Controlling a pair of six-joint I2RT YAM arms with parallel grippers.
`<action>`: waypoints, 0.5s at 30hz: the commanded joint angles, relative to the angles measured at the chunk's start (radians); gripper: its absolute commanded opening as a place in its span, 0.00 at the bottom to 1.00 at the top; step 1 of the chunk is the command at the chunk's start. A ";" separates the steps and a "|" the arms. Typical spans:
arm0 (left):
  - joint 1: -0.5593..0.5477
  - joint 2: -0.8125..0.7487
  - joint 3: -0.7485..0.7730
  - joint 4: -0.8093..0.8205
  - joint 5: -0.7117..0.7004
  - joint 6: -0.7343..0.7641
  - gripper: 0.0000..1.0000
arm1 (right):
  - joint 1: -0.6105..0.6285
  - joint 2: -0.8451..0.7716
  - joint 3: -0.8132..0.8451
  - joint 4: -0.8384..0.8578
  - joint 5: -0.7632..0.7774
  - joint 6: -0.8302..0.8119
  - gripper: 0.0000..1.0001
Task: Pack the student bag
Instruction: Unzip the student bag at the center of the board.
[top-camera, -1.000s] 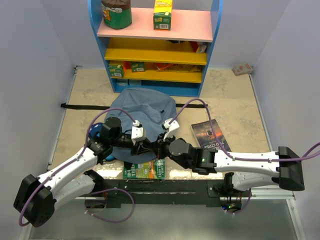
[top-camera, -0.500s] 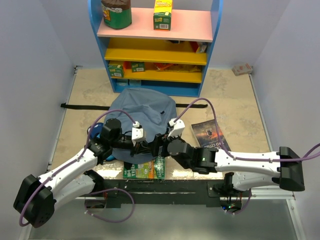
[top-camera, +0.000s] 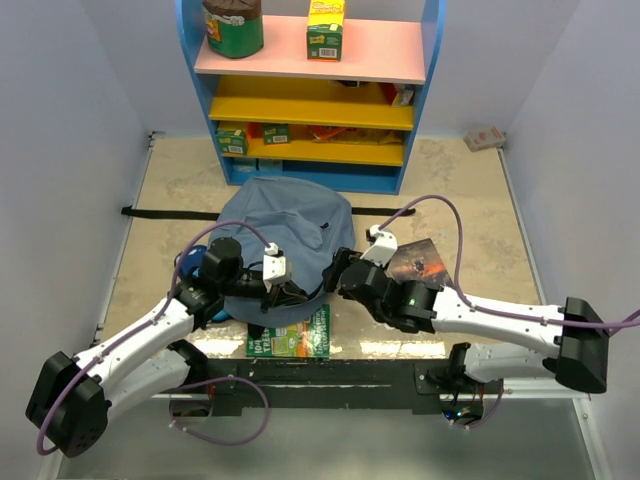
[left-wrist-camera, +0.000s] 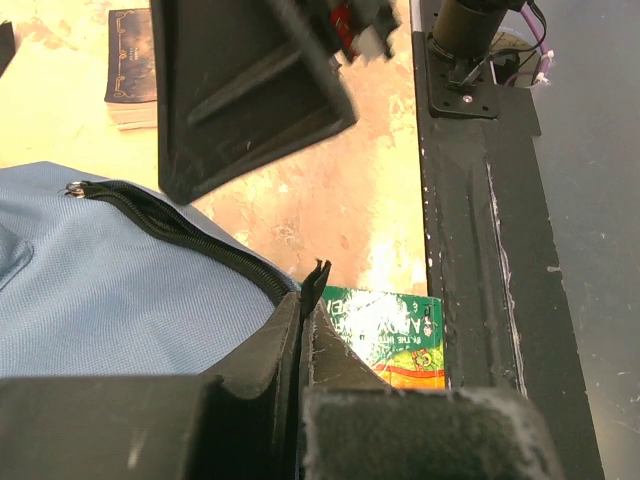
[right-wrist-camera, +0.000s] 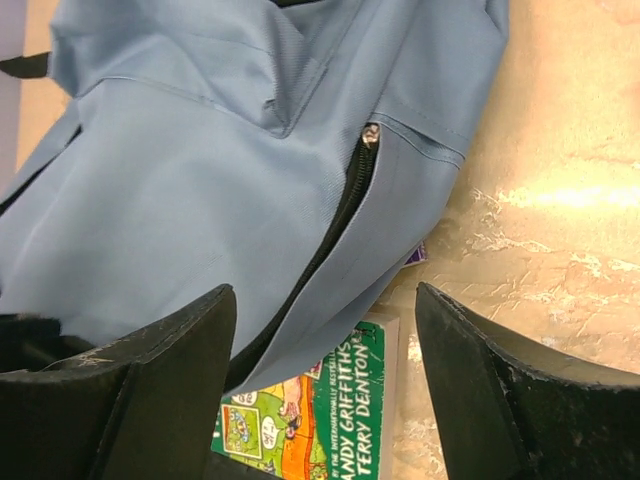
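Left gripper (left-wrist-camera: 303, 322), clamped on zipper lip of soft grey-blue fabric backpack (top-camera: 285, 215), should hold still while right gripper (right-wrist-camera: 322, 300), jaws apart, takes opposite lip.

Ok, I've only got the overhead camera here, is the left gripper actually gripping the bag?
Observer: Yes. The left wrist view shows the left gripper shut on the student bag, pinching its edge beside the zip.
Operator: And the right one?
Observer: The right gripper is open and holds nothing. The zip lies partly open beneath it.
Operator: What's the green thing?
Observer: A green book, partly under the bag. Its cover reads Andy Griffiths, Terry Denton.
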 joint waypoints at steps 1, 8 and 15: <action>-0.001 -0.014 0.017 0.069 -0.005 0.020 0.00 | -0.013 0.080 0.050 0.035 -0.062 0.050 0.74; -0.001 -0.019 0.023 0.069 0.001 0.030 0.00 | -0.021 0.187 0.095 0.086 -0.118 0.057 0.60; -0.004 -0.019 0.026 0.075 0.000 0.052 0.00 | -0.023 0.223 0.107 0.089 -0.150 0.085 0.09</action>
